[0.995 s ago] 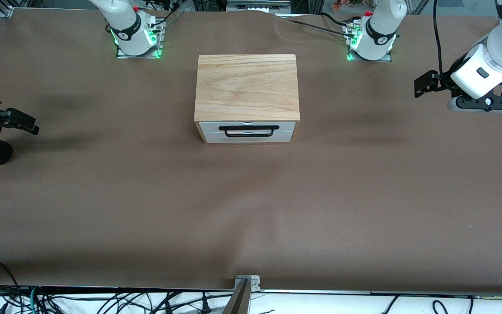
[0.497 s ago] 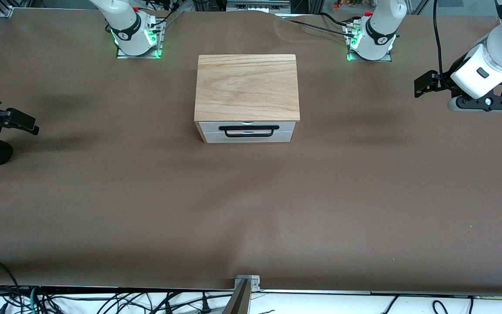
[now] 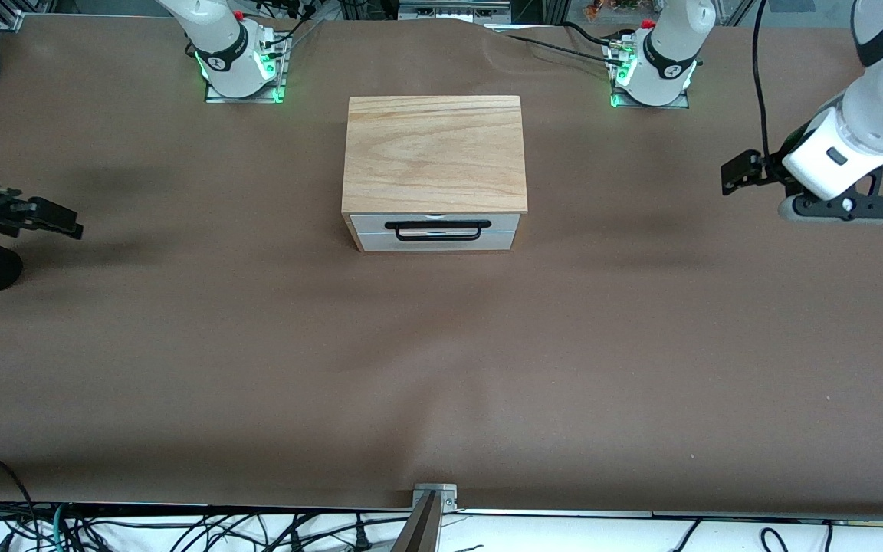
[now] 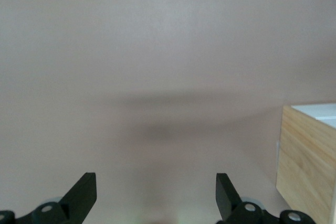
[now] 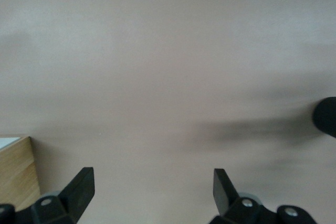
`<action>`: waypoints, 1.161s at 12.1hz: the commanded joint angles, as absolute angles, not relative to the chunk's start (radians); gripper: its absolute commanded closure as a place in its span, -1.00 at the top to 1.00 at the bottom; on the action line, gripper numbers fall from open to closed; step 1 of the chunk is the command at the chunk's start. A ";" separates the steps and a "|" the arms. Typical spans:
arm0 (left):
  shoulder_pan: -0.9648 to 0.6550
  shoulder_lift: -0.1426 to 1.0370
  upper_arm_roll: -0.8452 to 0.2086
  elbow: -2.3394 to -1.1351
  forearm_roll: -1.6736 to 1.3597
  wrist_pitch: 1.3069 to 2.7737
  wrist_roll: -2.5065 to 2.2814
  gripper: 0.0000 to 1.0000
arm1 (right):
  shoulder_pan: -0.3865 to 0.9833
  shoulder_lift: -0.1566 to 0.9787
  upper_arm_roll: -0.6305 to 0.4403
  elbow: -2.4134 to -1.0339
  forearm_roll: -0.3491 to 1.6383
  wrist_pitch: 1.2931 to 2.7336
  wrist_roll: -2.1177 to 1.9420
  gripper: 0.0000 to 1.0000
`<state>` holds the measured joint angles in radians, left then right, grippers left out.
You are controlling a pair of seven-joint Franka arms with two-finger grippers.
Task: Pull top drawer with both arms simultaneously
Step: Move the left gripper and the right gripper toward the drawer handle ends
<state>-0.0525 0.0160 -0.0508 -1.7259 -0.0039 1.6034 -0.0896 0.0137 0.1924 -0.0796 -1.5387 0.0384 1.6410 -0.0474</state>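
A: At mid-tabletop (image 3: 441, 368), close to the bases' edge, sits the wooden box (image 3: 434, 152); the top drawer (image 3: 435, 223) is shut, its white front facing the front camera. The black bar handle (image 3: 438, 231) runs lengthwise from one arm's end of the tabletop toward the other.

B: So each tool has to come inward along that line?

A: Yes. The left tool (image 3: 734, 174) hangs over the tabletop's left-arm end, the right tool (image 3: 66, 226) over the right-arm end, both well apart from the box and about equally distant. Each must travel toward the middle and in front of the drawer.

B: Fingers?

A: Spread wide on both, holding nothing: the left wrist view (image 4: 153, 192) and right wrist view (image 5: 152, 190) each show bare tabletop between the tips.

B: What is hard to see?

A: The handle appears in neither wrist view; only a box corner (image 4: 310, 163) shows. The right arm is cut off at the front view's edge, and how far the handle stands off the front is unclear.
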 commanded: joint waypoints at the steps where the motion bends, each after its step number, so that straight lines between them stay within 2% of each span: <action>1: -0.046 0.050 -0.055 -1.790 0.002 1.718 -0.074 1.00 | 0.015 0.235 -0.075 -1.532 0.188 1.635 -0.057 1.00; 5: -0.046 0.126 -0.057 -1.870 0.000 1.908 -0.074 1.00 | 0.011 0.339 -0.080 -1.532 0.516 1.649 -0.064 1.00; 10: -0.049 0.084 -0.090 -2.149 -0.067 2.136 -0.075 1.00 | 0.005 0.523 -0.080 -1.581 0.936 1.651 -0.458 1.00; 12: -0.049 0.084 -0.124 -2.242 -0.167 2.276 -0.063 1.00 | 0.006 0.589 -0.080 -1.614 1.081 1.652 -0.602 1.00; 14: -0.048 0.092 -0.156 -2.281 -0.333 2.338 0.068 1.00 | 0.018 0.624 -0.077 -1.658 1.200 1.658 -0.717 1.00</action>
<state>-0.0545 0.1330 -0.1356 -2.2170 -0.2176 2.2907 -0.0375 0.0151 0.6173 -0.0818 -1.6164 1.1105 1.6540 -0.6297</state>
